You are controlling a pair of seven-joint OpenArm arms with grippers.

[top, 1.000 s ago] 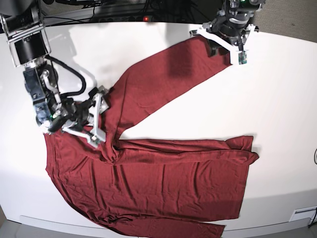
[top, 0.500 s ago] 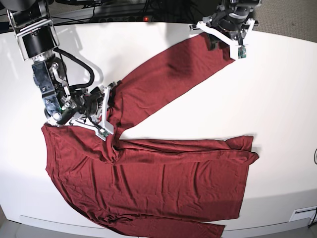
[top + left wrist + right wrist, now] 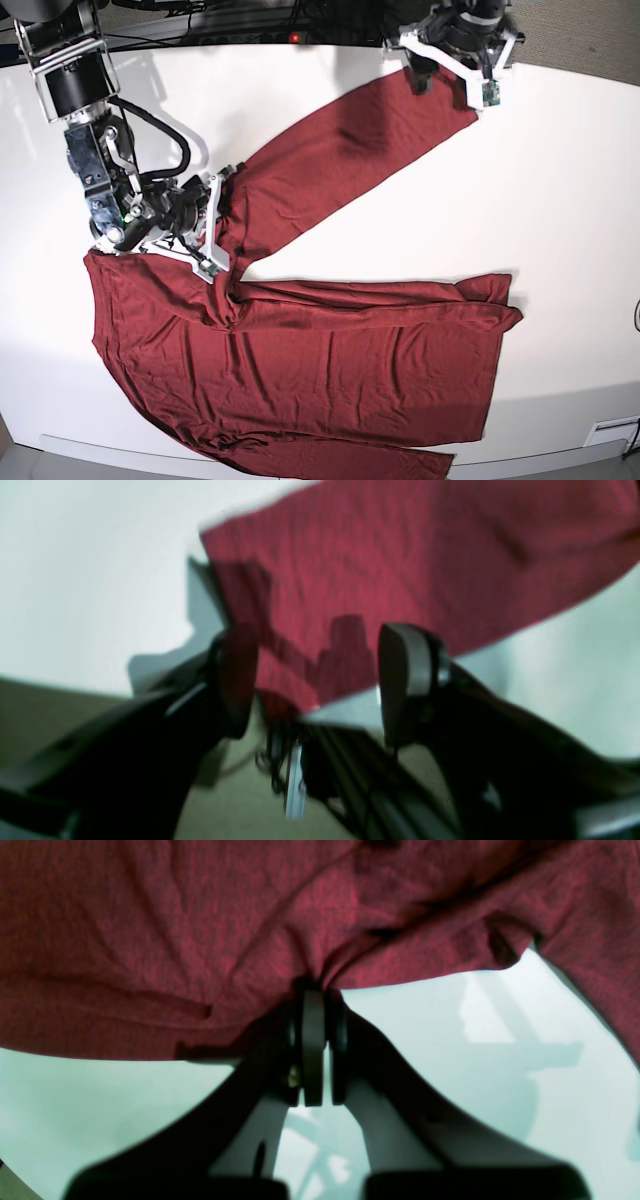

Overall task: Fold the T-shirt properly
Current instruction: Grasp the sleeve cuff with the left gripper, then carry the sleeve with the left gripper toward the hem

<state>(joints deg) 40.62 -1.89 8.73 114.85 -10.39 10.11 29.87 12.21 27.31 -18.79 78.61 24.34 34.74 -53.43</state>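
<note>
The T-shirt (image 3: 330, 350), maroon and long-sleeved, lies spread on the white table (image 3: 560, 200), with one sleeve (image 3: 340, 160) stretched toward the far right. My right gripper (image 3: 225, 222) is shut on a bunch of fabric where that sleeve meets the body; the right wrist view shows the closed fingers (image 3: 312, 1040) pinching the T-shirt (image 3: 175, 940). My left gripper (image 3: 445, 80) hovers at the sleeve's cuff end. In the left wrist view it (image 3: 320, 680) is open and empty, with the cuff (image 3: 375, 580) lying flat beyond the fingers (image 3: 405, 675).
The T-shirt's hem and lower sleeve (image 3: 330, 460) reach the table's front edge. Dark cables (image 3: 250, 25) run along the far edge behind the table. A small white fixture (image 3: 610, 435) sits at the front right corner.
My right gripper has shifted a little, then shut on the fabric. My left gripper has backed off the cuff toward the far edge.
</note>
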